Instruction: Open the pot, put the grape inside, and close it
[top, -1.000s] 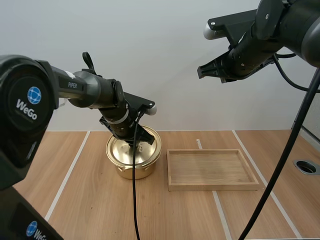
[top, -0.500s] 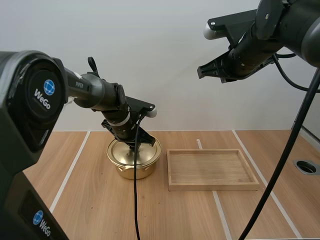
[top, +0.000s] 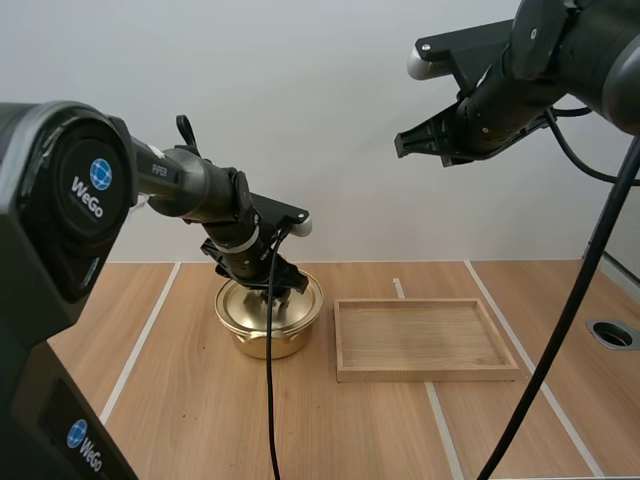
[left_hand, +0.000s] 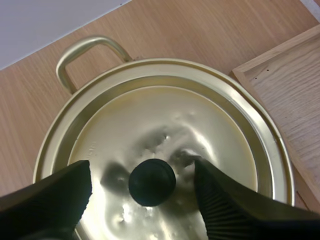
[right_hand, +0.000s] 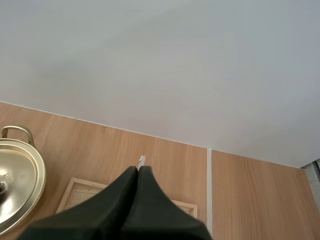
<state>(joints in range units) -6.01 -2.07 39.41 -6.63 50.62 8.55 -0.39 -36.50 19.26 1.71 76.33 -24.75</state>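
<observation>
Wooden table, 1 gold pot beside 1 wooden tray

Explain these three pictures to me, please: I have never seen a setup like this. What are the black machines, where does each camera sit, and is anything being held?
These are two robot arms, each ending in a gripper with two fingers. One picture looks down over the table from behind the arms. The other two come from cameras riding on each arm's wrist. On the table stands a gold pot with its lid on, and a wooden tray lies beside it. The left gripper is down over the lid, its fingers open on either side of the black knob, not pinching it. The right gripper is raised high in the air, shut, holding nothing.
</observation>
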